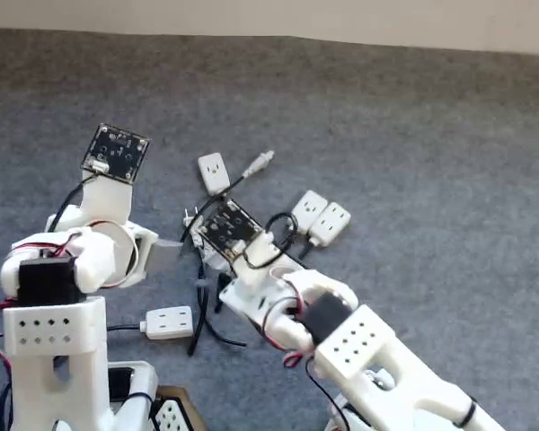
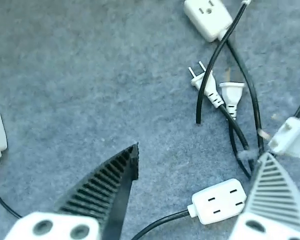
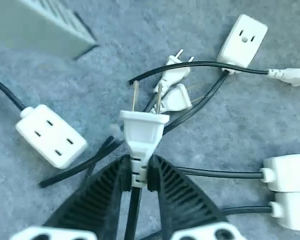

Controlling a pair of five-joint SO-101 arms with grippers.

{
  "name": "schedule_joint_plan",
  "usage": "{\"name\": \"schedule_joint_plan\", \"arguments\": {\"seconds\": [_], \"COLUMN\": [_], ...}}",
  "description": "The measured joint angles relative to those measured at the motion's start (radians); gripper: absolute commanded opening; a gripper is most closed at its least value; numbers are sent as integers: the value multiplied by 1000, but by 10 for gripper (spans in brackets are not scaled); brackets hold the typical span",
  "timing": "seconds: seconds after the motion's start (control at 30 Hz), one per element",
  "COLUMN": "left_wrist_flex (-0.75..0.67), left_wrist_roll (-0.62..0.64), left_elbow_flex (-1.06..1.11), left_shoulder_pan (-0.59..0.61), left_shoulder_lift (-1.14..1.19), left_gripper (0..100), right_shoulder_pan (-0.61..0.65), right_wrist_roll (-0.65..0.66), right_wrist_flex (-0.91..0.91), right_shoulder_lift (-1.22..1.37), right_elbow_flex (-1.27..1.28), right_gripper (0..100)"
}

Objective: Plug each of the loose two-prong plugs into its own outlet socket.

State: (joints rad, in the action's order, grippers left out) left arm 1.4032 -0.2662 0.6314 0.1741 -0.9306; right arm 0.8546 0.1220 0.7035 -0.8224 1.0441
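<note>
white plug (image 3: 141,131) pinched at neck by right pincer (image 3: 138,173)

Grey carpet (image 1: 413,117) runs back to a pale wall strip (image 1: 431,22).

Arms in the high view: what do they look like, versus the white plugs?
Left arm and right arm: white shells with rows of small holes, black motor blocks, thin red and black wires, a square black circuit board at each wrist. Right end effector has two black ribbed fingers; left end effector has one black, one pale.
</note>
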Motion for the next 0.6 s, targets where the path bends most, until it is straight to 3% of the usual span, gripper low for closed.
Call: {"name": "schedule_joint_plan", "arguments": {"seconds": [0.17, 0.33, 0.6], "left_wrist_flex": [5, -6, -190], "left_wrist_roll": [26, 58, 68], "left_elbow_flex": [-2, 43, 322], "left_shoulder_pan": [-81, -153, -157], "left_shoulder_lift": [0, 0, 0], "left_gripper": [358, 355, 354], "right_shoulder_pan": [110, 132, 135], "right_wrist_roll": [-3, -20, -31], "right_wrist_flex": [-5, 8, 126], "right_shoulder_lift": [-35, -48, -106], "right_elbow_flex": [55, 55, -3], "right_gripper": [5, 5, 5]}}
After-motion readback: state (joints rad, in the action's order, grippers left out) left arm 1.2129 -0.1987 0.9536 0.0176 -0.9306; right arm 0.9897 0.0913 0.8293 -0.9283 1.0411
